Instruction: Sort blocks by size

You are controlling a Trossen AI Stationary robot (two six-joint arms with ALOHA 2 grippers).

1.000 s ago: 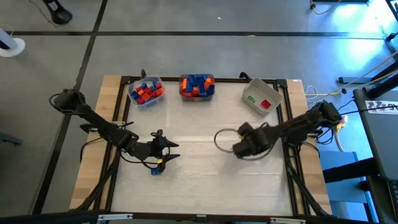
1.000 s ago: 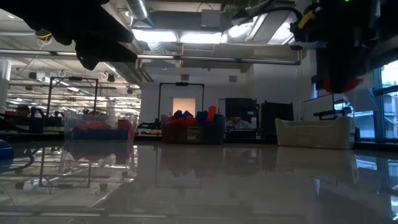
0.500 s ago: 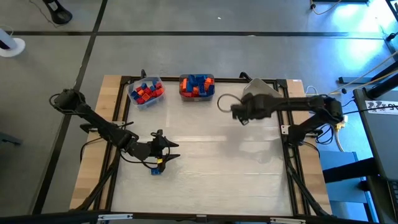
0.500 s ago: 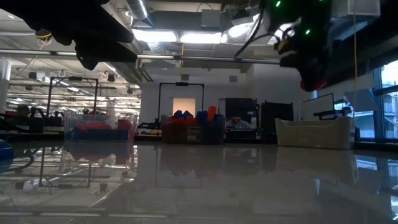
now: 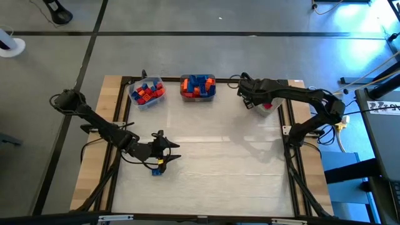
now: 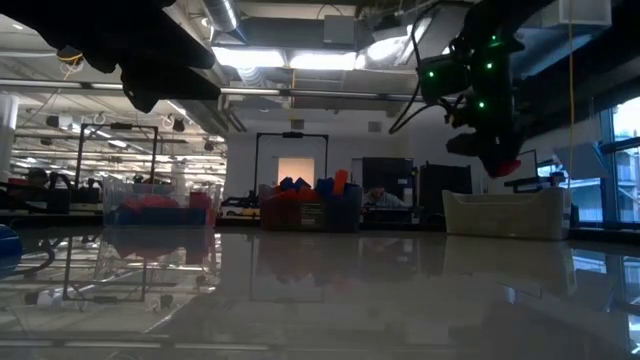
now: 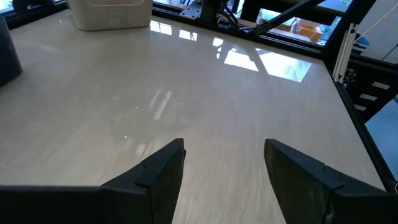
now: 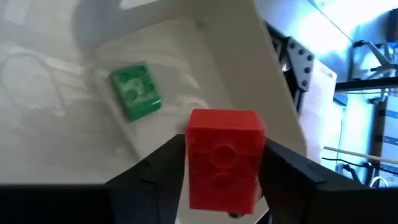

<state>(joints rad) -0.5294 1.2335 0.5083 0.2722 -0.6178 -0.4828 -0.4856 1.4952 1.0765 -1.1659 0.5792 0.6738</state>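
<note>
Red brick held directly above the white bin, upper right of the high view

The right gripper (image 8: 217, 180) has its fingers around a red block (image 8: 222, 157), long axis upright between them, over the white bin (image 8: 205, 43) where 1 green block (image 8: 137, 92) lies; the left gripper (image 7: 224, 168) waits wide and empty at lower left, beside a blue block (image 5: 157, 171)

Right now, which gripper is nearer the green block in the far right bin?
Right. The right gripper hangs over that bin, just above the green block, with a red block between its fingers. The left gripper waits across the table, near the front left.
</note>
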